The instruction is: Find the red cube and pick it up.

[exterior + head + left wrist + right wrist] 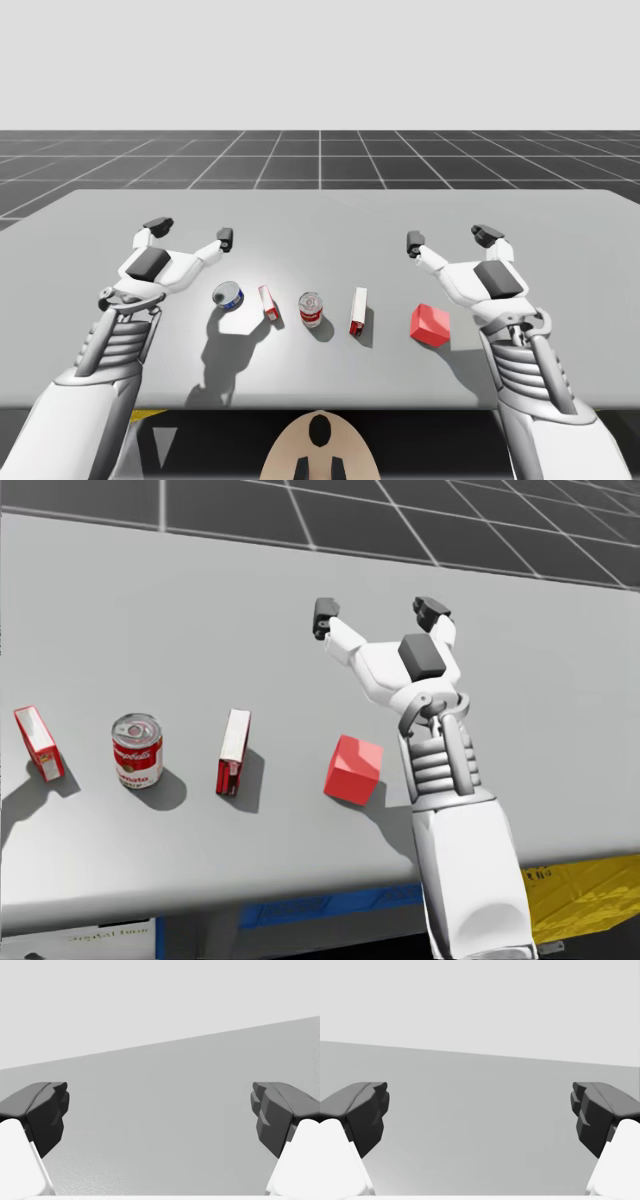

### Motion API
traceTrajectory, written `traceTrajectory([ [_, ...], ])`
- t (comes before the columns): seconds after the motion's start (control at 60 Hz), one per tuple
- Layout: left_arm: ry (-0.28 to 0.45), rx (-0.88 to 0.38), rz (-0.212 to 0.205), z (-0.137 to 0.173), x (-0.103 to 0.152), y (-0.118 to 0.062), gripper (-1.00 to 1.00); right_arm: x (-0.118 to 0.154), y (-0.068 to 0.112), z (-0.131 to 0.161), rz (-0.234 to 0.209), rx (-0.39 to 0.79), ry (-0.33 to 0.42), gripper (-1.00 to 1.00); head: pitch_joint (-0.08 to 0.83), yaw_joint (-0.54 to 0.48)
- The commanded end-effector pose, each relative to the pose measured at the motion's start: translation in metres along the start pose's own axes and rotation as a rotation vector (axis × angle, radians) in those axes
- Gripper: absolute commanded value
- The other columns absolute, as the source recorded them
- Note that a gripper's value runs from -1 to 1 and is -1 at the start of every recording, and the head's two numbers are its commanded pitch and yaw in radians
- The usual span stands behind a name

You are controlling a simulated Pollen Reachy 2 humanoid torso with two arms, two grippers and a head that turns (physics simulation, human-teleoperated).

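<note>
The grey worktop (320, 215) spans the high view, and its near edge is partly hidden behind my two arms. My left arm comes in at one side and my right arm at the other, both forearms cut off by the bottom edge.

My left tool (192, 232) hovers spread wide with nothing in it. In its wrist view, the left tool (160, 1115) has dark fingertips (47, 1110) set far apart, with bare worktop between them. My right tool (451, 238) is equally wide open and holds nothing; its own view of the right tool (480, 1115) shows bare surface ahead.

In the head view an arm reaches past the cube, and that arm's tool (378, 611) is splayed and unloaded.

The red cube (430, 325) sits on the worktop just beside my right forearm, nearer me than the right tool and apart from it. In the head view the red cube (353, 769) is turned corner-on, its far faces hidden.

Beside it stands a tall red-and-white box (358, 311), then an upright red-and-white can (311, 309), then a small red-and-white box (269, 302), tilted. A blue-and-white can (228, 295) stands upright nearest my left arm.
</note>
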Motion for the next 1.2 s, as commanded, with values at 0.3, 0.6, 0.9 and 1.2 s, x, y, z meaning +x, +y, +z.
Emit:
traceTrajectory([
  [0.3, 0.009, -0.005, 0.009, 0.0, -0.001, -0.003, -1.0, 0.025, -0.004, 0.026, -0.049, 0.048, 0.024, -1.0, 0.732, -0.4],
  [0.6, 0.026, -0.004, 0.011, 0.0, -0.003, -0.005, -1.0, 0.023, -0.002, 0.099, -0.035, 0.078, 0.091, -1.0, 0.73, -0.39],
  [0.9, 0.034, -0.009, 0.007, -0.002, -0.006, -0.006, -1.0, -0.018, 0.007, 0.137, -0.122, 0.04, 0.191, -1.0, 0.729, -0.39],
  [1.2, 0.042, -0.009, 0.001, -0.004, -0.008, -0.008, -1.0, -0.071, 0.024, 0.141, -0.173, 0.011, 0.316, -1.0, 0.73, -0.38],
])
